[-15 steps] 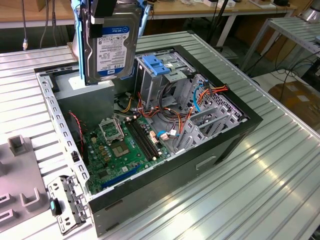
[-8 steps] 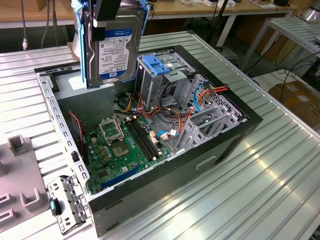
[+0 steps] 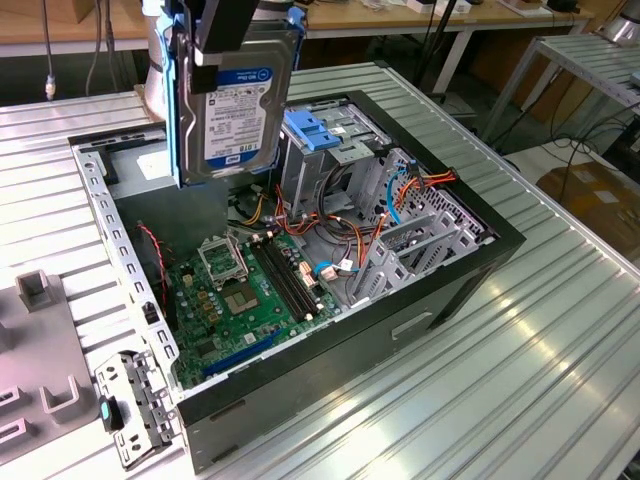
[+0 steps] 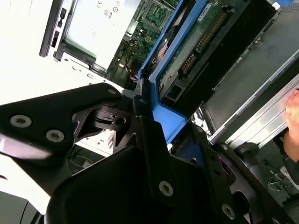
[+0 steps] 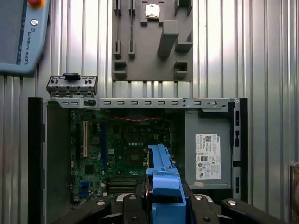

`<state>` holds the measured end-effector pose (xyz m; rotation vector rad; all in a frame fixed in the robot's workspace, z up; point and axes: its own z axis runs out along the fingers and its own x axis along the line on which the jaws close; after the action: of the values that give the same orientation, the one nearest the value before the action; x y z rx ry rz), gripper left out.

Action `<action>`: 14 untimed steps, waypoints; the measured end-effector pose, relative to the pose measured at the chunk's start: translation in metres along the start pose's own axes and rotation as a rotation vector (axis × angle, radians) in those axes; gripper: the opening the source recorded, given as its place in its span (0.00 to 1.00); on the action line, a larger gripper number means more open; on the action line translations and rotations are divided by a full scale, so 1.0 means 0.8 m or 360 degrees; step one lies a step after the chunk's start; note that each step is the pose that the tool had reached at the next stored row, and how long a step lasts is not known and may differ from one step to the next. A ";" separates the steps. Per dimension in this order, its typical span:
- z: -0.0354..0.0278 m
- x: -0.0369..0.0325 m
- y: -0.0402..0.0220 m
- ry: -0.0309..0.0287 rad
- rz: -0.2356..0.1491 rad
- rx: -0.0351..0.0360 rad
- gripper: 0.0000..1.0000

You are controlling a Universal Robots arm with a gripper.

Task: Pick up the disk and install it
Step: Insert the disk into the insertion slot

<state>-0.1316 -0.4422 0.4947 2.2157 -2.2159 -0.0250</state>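
The disk hangs upright in its bright blue carrier above the open computer case. It sits over the middle of the case's back part, beside the light-blue slotted bracket of the drive cage. My gripper is shut on the disk's upper end. In the first wrist view the disk appears edge-on over the motherboard, with my gripper clamped on its blue end tab. In the second wrist view the black fingers press on the blue carrier.
A grey power supply with a white label fills one corner of the case. Loose cables lie by the drive cage. A grey fixture plate, a teach pendant and a small bracket lie beside the case. A person's hand shows at one edge.
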 end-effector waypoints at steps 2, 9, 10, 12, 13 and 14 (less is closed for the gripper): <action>0.0000 0.0046 0.0000 0.00000 0.0000 0.0000 0.37; 0.0000 0.0182 0.0000 0.00027 0.0000 0.0000 0.37; 0.0000 0.0194 0.0000 0.00033 0.0000 0.0000 0.37; 0.0001 0.0220 -0.0003 0.00048 0.0000 0.0000 0.37; 0.0004 0.0233 -0.0020 0.00049 0.0000 0.0000 0.37; 0.0005 0.0245 -0.0068 0.00052 0.0000 0.0000 0.37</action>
<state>-0.1262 -0.4618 0.4941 2.2140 -2.2144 -0.0213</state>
